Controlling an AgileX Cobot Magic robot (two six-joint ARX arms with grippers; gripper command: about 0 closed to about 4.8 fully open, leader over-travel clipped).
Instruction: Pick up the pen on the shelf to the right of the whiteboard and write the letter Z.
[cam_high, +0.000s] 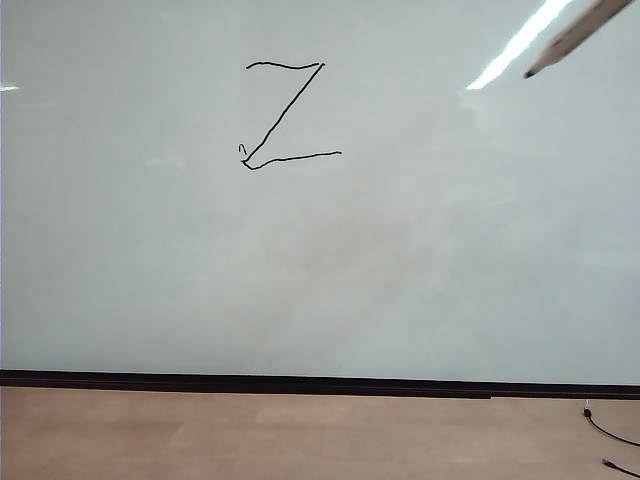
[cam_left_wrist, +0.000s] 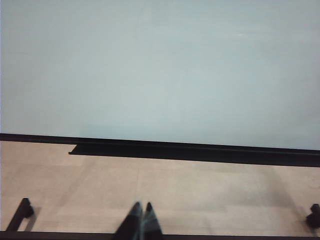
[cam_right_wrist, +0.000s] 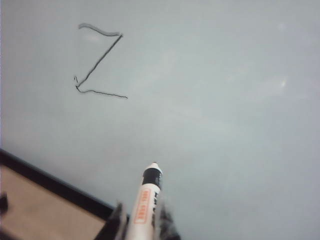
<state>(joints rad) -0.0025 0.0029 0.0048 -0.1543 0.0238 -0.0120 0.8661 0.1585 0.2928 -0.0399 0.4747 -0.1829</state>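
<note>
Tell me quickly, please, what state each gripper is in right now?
Left gripper: shut, empty, low over the floor.
Right gripper: shut on the pen, off the whiteboard.

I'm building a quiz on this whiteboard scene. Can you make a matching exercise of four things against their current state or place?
Things:
1. pen
2. letter Z
3. left end effector
4. whiteboard

States or places:
A. shut, empty, low over the tan floor
B. drawn in black, upper left of centre in the exterior view
C. held in the right end effector, tip off the board
D. pale panel with a dark strip along its lower edge

Pairs: 1-C, 2-B, 3-A, 4-D
</note>
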